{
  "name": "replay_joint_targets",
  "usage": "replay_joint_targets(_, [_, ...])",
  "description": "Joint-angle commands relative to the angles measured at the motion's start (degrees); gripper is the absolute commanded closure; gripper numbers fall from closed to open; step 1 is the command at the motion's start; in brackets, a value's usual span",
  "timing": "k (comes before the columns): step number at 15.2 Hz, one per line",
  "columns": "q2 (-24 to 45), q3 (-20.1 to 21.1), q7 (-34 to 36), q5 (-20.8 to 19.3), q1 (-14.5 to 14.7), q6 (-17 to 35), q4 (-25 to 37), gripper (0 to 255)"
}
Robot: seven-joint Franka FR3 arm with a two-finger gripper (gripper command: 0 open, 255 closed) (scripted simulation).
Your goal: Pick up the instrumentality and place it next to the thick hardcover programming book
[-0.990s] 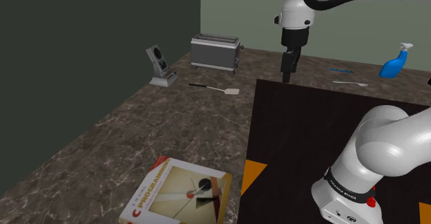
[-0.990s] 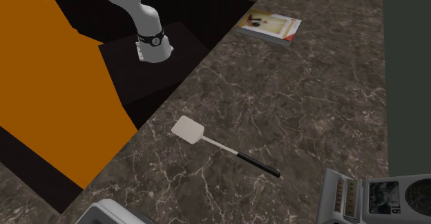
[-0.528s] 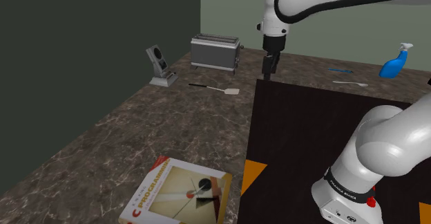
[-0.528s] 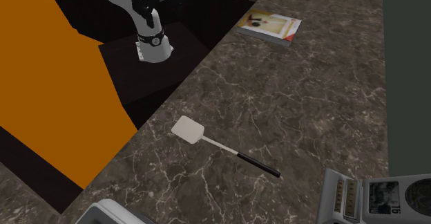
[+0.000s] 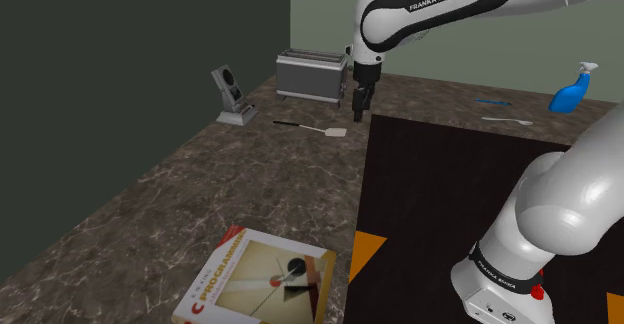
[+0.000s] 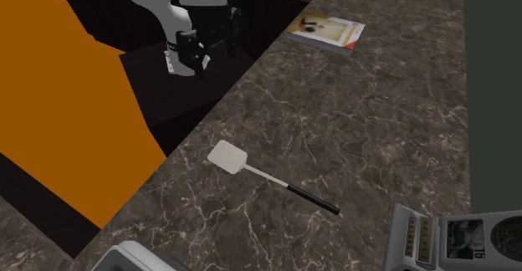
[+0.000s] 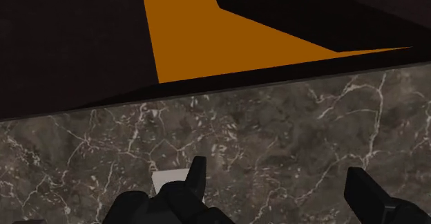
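Gripper (image 5: 357, 107) open, fingers well apart, nothing between them, pointing down over the edge where the dark stand (image 5: 450, 202) meets the marbled worktop (image 5: 240, 182). White spatula with a thin black handle (image 5: 312, 127) lies flat on the worktop below the gripper and just off to one side, not touched. In the wrist view the gripper (image 7: 276, 181) looks down at the worktop, and the spatula's white blade (image 7: 168, 181) peeks out right beside one finger (image 7: 197, 173). In the second exterior view the gripper (image 6: 215, 56) hangs over the stand's edge; the spatula (image 6: 272, 179) is out on the worktop, blade end nearer the gripper, handle end farther. Programming book (image 5: 260, 277) (image 6: 328, 31) lies flat, well apart from the gripper and spatula. Toaster (image 5: 312, 75) is near the gripper, beyond the spatula.
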Motion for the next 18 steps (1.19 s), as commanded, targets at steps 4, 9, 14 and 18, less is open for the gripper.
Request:
replay_joint_targets(4, [10.4, -1.2, -4.7, 2.0, 0.0, 5.2, 7.0, 0])
replay_joint_targets(9, [20.9, -1.3, -9.1, 4.7, -0.3, 8.3, 15.9, 0])
replay_joint_targets(14, [31.6, -0.6, -13.0, 7.3, -1.2, 9.4, 26.9, 0])
replay_joint_targets(18, [39.1, 0.2, -15.1, 8.8, -1.9, 9.0, 35.8, 0])
